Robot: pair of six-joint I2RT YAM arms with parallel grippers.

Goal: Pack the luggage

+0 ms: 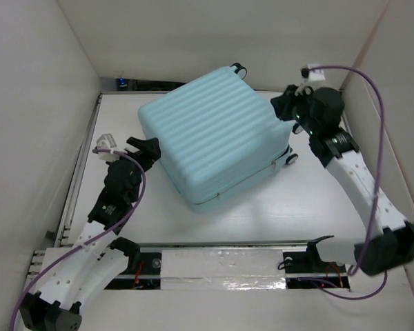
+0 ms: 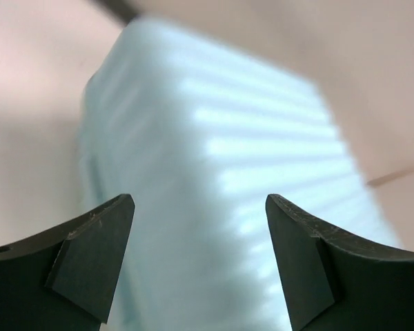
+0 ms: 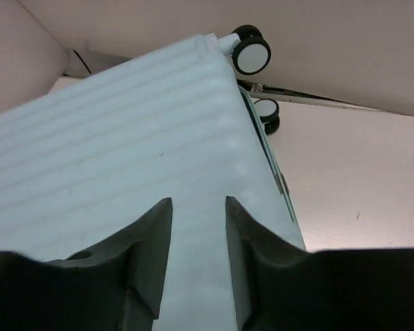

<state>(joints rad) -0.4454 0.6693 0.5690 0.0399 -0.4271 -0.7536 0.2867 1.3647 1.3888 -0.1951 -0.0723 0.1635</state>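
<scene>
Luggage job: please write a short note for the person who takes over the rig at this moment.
Left gripper: open, empty, beside the luggage, at its left side.
Right gripper: slightly open, empty, over the right edge near the wheels.
Luggage: lies flat between both grippers.
Done: shell is closed.
Left: probably check the zip; I cannot tell whether it is shut.

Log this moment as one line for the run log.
luggage closed, flat on table | left gripper open, at its left side | right gripper nearly closed, over its right edge
</scene>
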